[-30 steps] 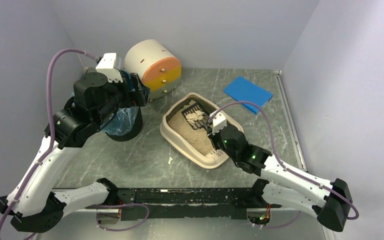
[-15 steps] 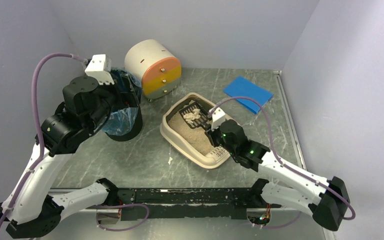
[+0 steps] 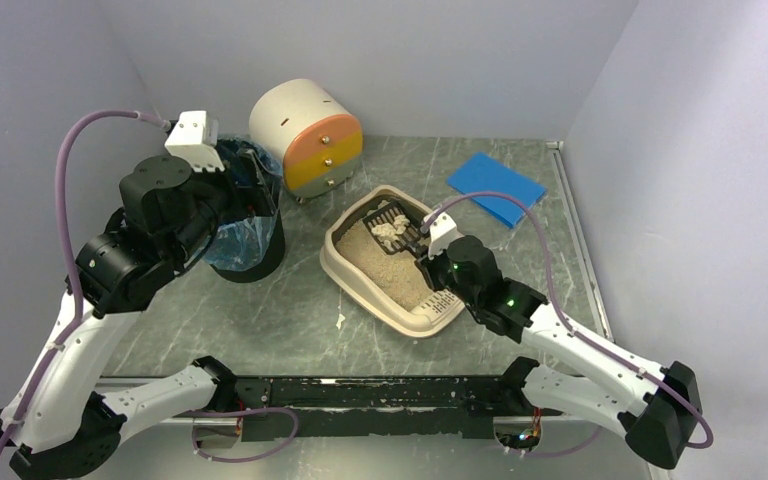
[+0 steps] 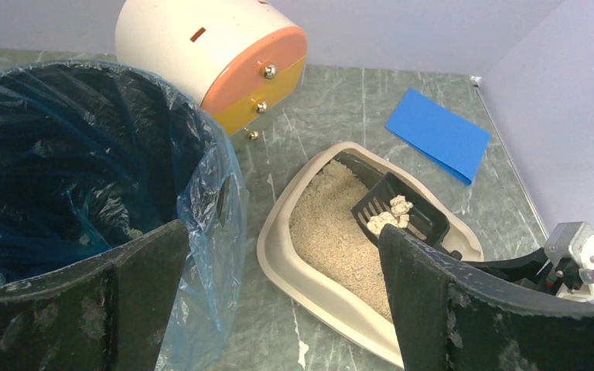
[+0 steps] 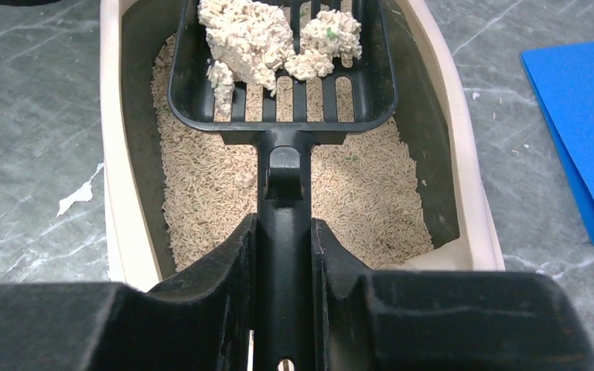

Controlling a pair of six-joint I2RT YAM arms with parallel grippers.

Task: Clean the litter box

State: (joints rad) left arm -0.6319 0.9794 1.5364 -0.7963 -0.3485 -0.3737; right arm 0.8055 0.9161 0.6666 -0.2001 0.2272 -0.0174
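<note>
The beige litter box [image 3: 344, 276] lies mid-table, holding tan litter [image 4: 332, 232]. My right gripper [image 5: 282, 232] is shut on the handle of a black slotted scoop [image 5: 286, 174]. The scoop's head is held over the far end of the box and carries pale clumps [image 5: 251, 35]. In the top view the scoop [image 3: 392, 228] hangs just above the litter, with the right gripper [image 3: 430, 250] at the box's right rim. My left gripper [image 4: 282, 232] is open and holds nothing. It hovers at the rim of the bin, left of the litter box [image 4: 278, 247].
A black bin with a blue liner [image 3: 245, 240] stands left of the box. A white drawer unit with orange and yellow fronts [image 3: 305, 135] lies behind it. A blue sheet [image 3: 497, 187] lies at the back right. A white fleck [image 3: 340, 321] lies on the table.
The left arm has drawn back to the left, away from the drawer unit. The right gripper has held the scoop with its clumps in nearly the same place over the box.
</note>
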